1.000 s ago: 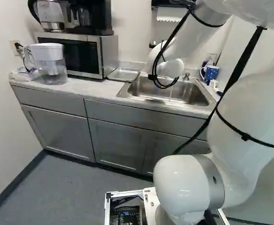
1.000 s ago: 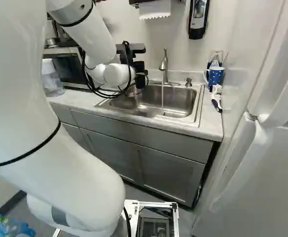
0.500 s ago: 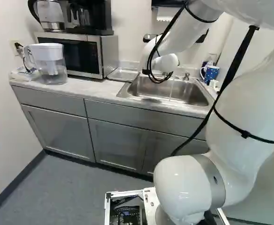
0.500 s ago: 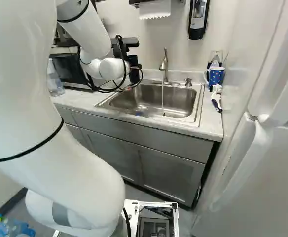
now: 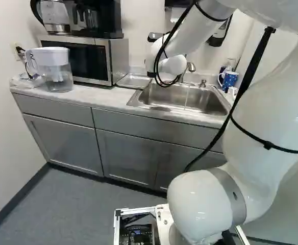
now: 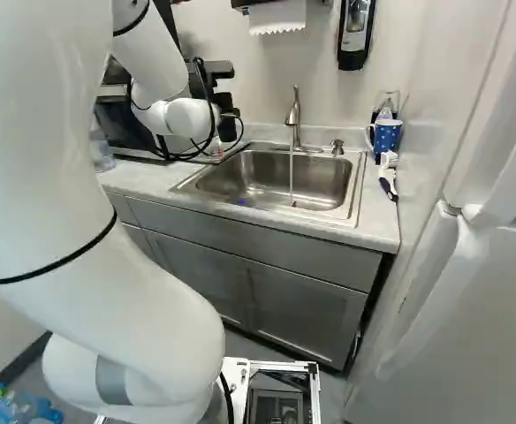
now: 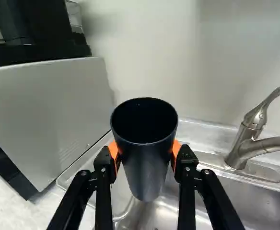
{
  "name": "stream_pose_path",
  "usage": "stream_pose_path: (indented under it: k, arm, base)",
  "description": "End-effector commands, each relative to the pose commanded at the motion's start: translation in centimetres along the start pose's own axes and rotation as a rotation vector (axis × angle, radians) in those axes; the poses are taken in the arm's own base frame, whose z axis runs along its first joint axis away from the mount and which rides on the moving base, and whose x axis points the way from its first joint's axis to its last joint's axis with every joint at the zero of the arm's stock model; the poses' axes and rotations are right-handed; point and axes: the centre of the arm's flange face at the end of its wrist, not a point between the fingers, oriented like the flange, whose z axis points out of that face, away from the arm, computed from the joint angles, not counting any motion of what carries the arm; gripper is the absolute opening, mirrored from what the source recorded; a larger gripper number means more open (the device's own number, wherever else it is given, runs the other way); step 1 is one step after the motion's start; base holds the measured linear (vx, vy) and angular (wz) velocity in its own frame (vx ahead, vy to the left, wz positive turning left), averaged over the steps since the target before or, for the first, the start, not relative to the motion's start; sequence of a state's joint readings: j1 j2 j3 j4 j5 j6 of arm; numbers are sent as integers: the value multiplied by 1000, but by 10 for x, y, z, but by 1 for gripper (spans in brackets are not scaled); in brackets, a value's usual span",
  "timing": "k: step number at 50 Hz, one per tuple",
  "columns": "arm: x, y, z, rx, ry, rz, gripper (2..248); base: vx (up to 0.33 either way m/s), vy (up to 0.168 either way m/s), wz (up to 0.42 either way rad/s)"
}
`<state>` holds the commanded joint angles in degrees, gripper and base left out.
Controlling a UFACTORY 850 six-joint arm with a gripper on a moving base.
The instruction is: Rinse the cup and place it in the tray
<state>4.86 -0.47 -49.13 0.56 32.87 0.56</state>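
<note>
At the left end of the sink (image 5: 134, 98), the tool (image 7: 145, 151) is grasping the dark cup (image 7: 147, 175) mouth-up near the tray (image 5: 133, 81); the placing step is apparently unfolding, the next move calling for a gentle, level lowering before release.

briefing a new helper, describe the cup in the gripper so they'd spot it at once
Start at the sink. At its microwave end is the gripper, with the cup clamped between its orange pads. It is plain black and tapered, unlike the spotted blue mug at the sink's other end.
</note>
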Motion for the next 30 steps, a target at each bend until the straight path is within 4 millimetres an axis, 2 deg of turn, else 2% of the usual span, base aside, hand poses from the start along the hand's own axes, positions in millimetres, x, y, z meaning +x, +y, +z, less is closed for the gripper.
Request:
stream_pose_path:
  k: [15,30]
  arm:
    - [1,-22,12,41,0,-6,123]
    - [-6,-41,36,74,-18,-12,123]
  base:
    - [0,0,0]
    - [0,0,0]
